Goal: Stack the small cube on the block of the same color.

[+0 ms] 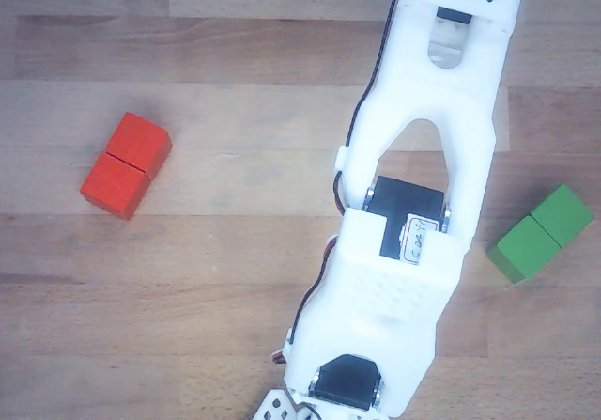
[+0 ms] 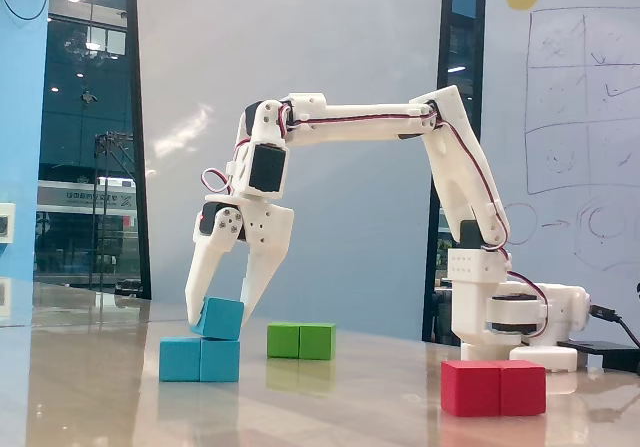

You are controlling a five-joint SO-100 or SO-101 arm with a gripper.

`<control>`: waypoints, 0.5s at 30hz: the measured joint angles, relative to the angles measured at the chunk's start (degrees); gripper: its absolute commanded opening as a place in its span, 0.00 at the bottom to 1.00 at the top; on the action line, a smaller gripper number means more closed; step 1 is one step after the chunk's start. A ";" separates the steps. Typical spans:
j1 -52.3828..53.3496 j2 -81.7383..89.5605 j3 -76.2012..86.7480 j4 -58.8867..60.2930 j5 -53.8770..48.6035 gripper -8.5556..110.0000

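A: Where does the stacking stand?

B: Nearly done, I judge. In the fixed view the end effector (image 2: 222, 312) is clenched on the small cube (image 2: 220, 318), and the cube's underside meets the top of the block of the same color (image 2: 199, 359), over its right half.

A: Square on it?

B: Not quite; it sits a little tilted, its left edge raised, so I'd call it touching, not yet settled flat.

A: What is left, then?

B: Levelling the cube, letting go, and lifting the arm away without dragging it off.

A: And the other blocks?

B: The green block (image 2: 301, 341) and the red block (image 2: 493, 388) lie apart on the worktop (image 2: 350, 407). The other view shows only the arm (image 1: 413, 232) between red (image 1: 125, 164) and green (image 1: 540, 232); the stack is out of its sight.
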 measured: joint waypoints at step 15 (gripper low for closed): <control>0.00 -0.09 0.00 0.00 0.00 0.24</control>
